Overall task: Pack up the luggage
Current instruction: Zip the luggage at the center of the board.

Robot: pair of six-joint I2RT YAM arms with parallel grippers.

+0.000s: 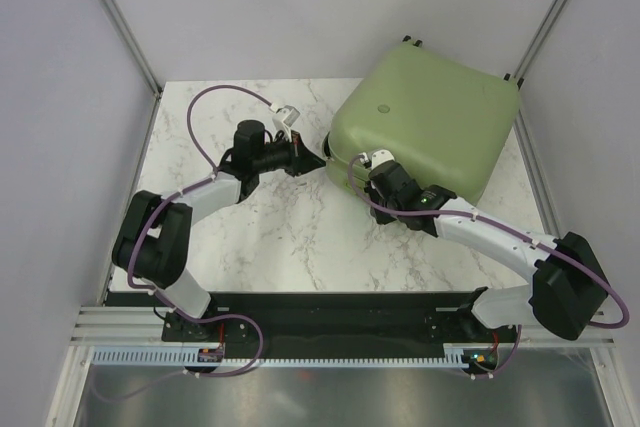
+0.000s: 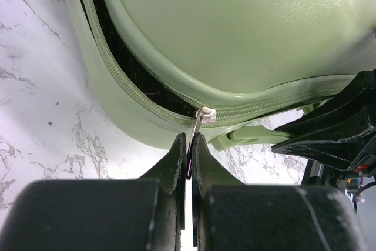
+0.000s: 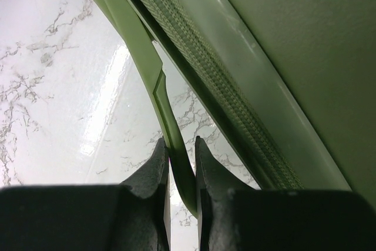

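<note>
Left gripper (image 2: 188,143): jaws are clenched on the metal zipper pull (image 2: 195,129), which is pinched thin between both fingertips at lower centre of the left wrist view. The pull is hung from the slider (image 2: 205,114), seated on the zipper track (image 2: 111,77) at a rounded corner of the luggage (image 1: 430,122). Up and left of the slider the track is seen parted, with a dark gap shown between the two shells. Right of the slider the track is seen joined.

Right gripper (image 3: 181,148): jaws are closed around the green handle (image 3: 138,57), which is gripped near its lower end at bottom centre of the right wrist view. The handle is stood off the shell's side, and marble is seen behind it. Zipper teeth are run diagonally just beside it, towards the upper left of that frame.

In the top view the luggage is laid flat in the upper right of the frame, turned at an angle on the marble table (image 1: 280,237). Its lower-left corner is met by both grippers, placed just beside each other near frame centre. A small round emblem (image 1: 381,107) is seen on the top shell, and black wheels (image 1: 412,42) are seen at the far edge. Purple cables (image 1: 205,107) are looped along both arms.
</note>
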